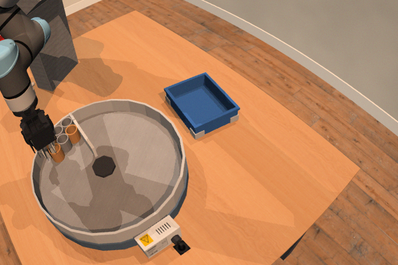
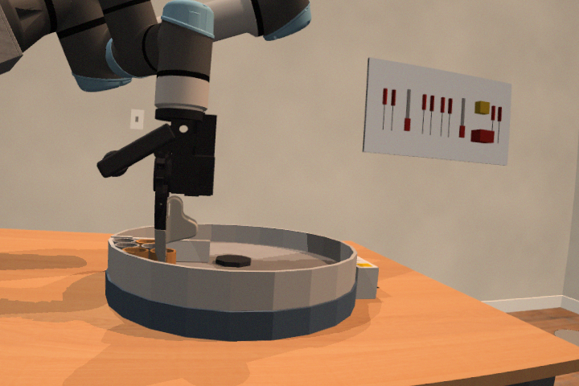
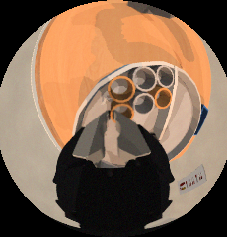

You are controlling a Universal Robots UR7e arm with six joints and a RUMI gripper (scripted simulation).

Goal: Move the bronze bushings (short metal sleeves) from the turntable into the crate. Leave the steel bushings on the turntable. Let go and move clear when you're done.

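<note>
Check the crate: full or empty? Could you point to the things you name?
Empty: the top view shows only bare blue floor inside the crate (image 1: 202,123) (image 3: 201,119).

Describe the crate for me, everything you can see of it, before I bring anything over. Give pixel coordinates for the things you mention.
The crate (image 1: 199,104) (image 3: 201,119) is a blue, open-topped rectangular box, apparently plastic, with shallow walls and a slim lip around the top. Nothing lies in it. It sits upright and flat on the table (image 1: 268,156) (image 3: 69,59), beside the turntable (image 1: 143,140) (image 3: 185,114) but apart from it. Light grey brackets hug three of its lower corners; the fourth is hidden. The gripper (image 1: 47,153) (image 3: 111,111) is clear of it.
</note>
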